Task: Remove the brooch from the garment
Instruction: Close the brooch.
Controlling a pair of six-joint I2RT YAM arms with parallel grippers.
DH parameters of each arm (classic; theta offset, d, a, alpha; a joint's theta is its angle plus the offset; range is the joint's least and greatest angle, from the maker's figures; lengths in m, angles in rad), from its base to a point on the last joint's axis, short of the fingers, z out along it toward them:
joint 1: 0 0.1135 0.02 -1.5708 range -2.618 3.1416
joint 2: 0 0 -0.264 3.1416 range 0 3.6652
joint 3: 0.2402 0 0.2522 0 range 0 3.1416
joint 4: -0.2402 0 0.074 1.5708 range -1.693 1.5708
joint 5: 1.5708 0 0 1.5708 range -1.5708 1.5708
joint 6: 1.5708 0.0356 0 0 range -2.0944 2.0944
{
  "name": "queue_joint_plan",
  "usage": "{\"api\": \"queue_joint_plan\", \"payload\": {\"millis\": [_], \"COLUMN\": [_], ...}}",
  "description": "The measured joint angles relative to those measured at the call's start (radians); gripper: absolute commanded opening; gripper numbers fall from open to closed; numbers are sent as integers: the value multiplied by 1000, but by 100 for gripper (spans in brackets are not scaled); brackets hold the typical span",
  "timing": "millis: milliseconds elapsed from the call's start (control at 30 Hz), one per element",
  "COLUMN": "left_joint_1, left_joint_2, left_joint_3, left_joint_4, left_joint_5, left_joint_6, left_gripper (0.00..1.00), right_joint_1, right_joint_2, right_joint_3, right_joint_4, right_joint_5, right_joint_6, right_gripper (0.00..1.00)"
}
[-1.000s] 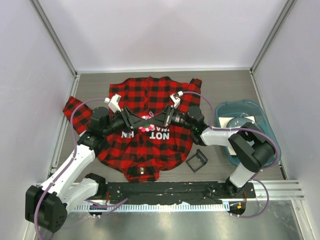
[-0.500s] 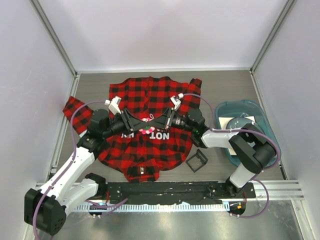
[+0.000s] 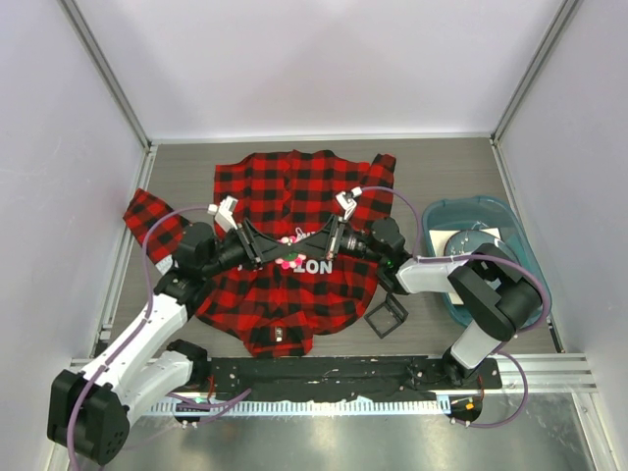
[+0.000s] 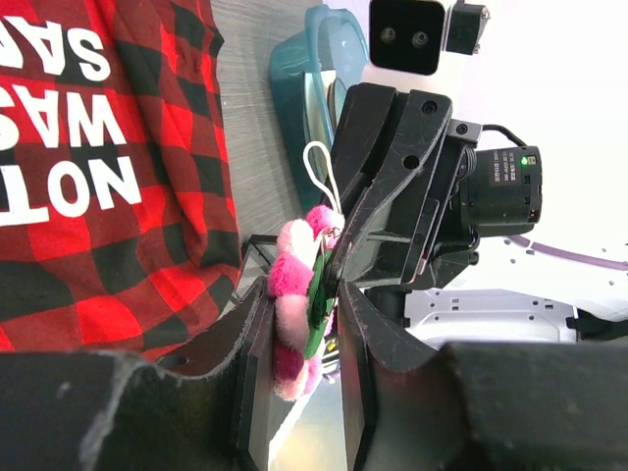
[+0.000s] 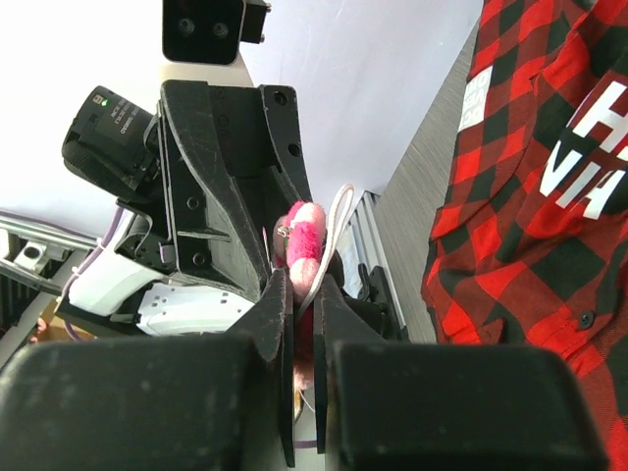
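left gripper [image 4: 300,297] clenched on the brooch [image 4: 290,278], petals pressed against both inner finger faces. right gripper [image 5: 304,281] also clamped on the same brooch from the opposite side, jaws almost together with pink fluff and a white cord loop [image 5: 332,228] squeezed between them. the two grippers meet tip to tip, and each wrist view looks straight at the other arm's fingers and camera.

brooch: pink, fluffy rounded petals, seen edge-on in both wrist views. a green bit shows along one edge in the left wrist view. it is held up in the air between the fingertips, with no cloth touching it in either wrist view. from the top view it sits over the middle of the shirt [image 3: 294,191], just beside the white block lettering [image 3: 316,266].

shirt: red-and-black buffalo check, lying flat and spread on the grey table [image 3: 442,172], sleeves out to both sides, lettering partly hidden by the arms.

black square frame [image 3: 386,315] on the table off the shirt's near-right hem, tilted. teal tub [image 3: 510,221] further right with a roundish thing inside, partly hidden by the right arm. can't tell what it is.
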Motion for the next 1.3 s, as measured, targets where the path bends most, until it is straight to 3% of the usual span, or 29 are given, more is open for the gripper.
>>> {"api": "queue_joint_plan", "payload": {"millis": [533, 1300], "left_joint_1": [14, 38], "left_joint_2": [53, 117], "left_joint_3": [-54, -59], "left_joint_4": [225, 265], "left_joint_5": [161, 337], "left_joint_6": [-132, -178], "left_gripper": [6, 0], "right_joint_1": [-27, -40], "right_joint_2": [-15, 31], "right_joint_3": [-8, -2], "right_joint_4": [109, 167], "right_joint_5": [-131, -267], "right_joint_6": [-125, -46], "right_gripper": [1, 1]}}
